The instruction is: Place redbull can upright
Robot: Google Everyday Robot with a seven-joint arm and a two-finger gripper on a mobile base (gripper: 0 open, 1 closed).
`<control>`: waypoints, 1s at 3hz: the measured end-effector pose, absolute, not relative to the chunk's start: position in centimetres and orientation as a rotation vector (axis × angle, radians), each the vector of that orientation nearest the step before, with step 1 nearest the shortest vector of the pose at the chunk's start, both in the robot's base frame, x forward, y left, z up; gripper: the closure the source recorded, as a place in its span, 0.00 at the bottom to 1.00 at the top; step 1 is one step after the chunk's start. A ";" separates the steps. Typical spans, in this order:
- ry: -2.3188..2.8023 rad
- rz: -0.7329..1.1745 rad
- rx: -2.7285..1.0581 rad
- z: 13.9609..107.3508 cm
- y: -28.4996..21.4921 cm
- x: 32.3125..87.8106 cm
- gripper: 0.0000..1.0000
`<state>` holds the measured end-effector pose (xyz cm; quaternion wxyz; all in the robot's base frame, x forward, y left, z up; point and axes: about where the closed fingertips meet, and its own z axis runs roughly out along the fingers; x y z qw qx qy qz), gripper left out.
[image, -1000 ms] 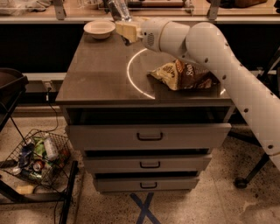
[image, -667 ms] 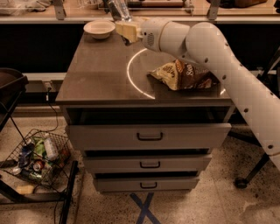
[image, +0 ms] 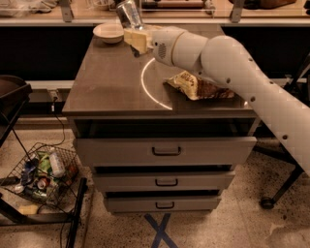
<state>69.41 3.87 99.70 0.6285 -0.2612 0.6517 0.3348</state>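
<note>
The redbull can (image: 128, 13), slim and silvery-grey, is held at the back of the brown table (image: 106, 87), leaning a little to the left, its lower end between tan fingers. My gripper (image: 135, 39) is shut on the can's lower part, just right of a white bowl (image: 108, 32). The white arm reaches in from the right across the table. The can's base is hidden by the gripper.
A brown crinkly chip bag (image: 198, 86) lies on the table's right half, under the arm. A white ring mark (image: 145, 89) is on the tabletop. Three drawers (image: 166, 151) are below, the top one partly open. A wire basket of litter (image: 42, 173) stands at lower left.
</note>
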 end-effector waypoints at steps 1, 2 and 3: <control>1.488 0.781 -0.528 99.7 4.0 66.4 1.00; 1.443 0.803 -0.465 98.7 4.2 64.4 1.00; 1.355 0.830 -0.428 97.8 4.9 63.4 1.00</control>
